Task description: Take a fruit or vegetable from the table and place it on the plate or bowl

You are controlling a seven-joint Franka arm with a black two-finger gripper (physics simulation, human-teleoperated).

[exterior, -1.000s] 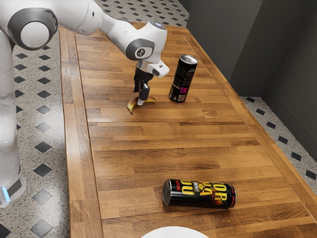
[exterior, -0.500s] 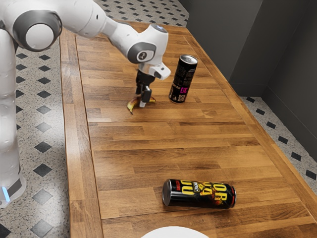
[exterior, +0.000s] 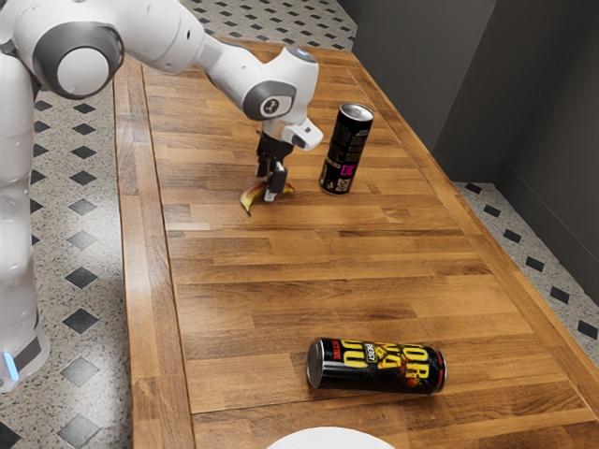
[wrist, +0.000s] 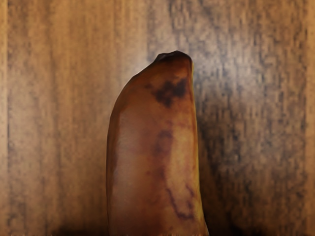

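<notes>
A brown-spotted yellow banana (exterior: 250, 197) lies on the wooden table (exterior: 374, 271) toward its far end. My gripper (exterior: 271, 191) stands straight down over the banana's middle, its fingers closed on it from both sides, with the banana still resting on the wood. In the wrist view the banana (wrist: 155, 162) looms just under my hand, its dark tip pointing away. The rim of a white plate (exterior: 328, 438) peeks in at the table's near edge.
A black can (exterior: 344, 150) stands upright just to the exterior view's right of the gripper. Another black and yellow can (exterior: 376, 365) lies on its side near the plate. The table's edges run along both sides, tiled floor beyond.
My hand has sunk a little lower onto the banana and the fingers have drawn in around it. The banana and both cans have stayed where they were.
</notes>
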